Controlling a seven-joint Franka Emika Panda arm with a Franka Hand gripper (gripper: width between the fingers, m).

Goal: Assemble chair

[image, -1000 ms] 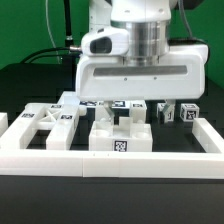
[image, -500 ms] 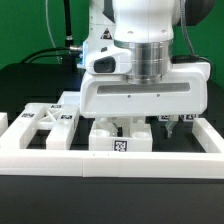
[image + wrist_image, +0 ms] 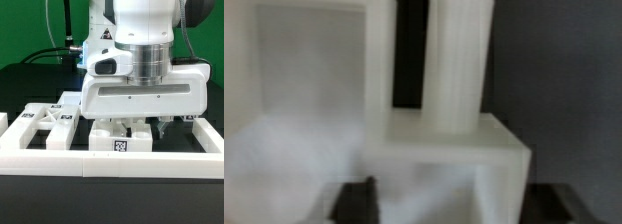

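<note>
A white blocky chair part (image 3: 118,140) with a square tag on its front lies in the middle of the table, just behind the front rail. My gripper (image 3: 145,127) is lowered right onto it, with most of it still in view below the hand. In the wrist view the part shows as a white block (image 3: 446,150) with a post (image 3: 455,60) rising from it. My gripper (image 3: 455,205) straddles the block's right side wall, one dark finger on each side, the jaws still apart. I cannot see contact through the blur.
An X-braced chair frame (image 3: 45,120) with tags lies at the exterior view's left. A small tagged part (image 3: 186,118) peeks out at the right behind the hand. The long white border rail (image 3: 60,160) runs along the front, with side rails at both ends.
My gripper came down from above the parts onto the middle block during the first half second. Since then it has hardly moved. The small tagged parts behind it are now mostly covered.
</note>
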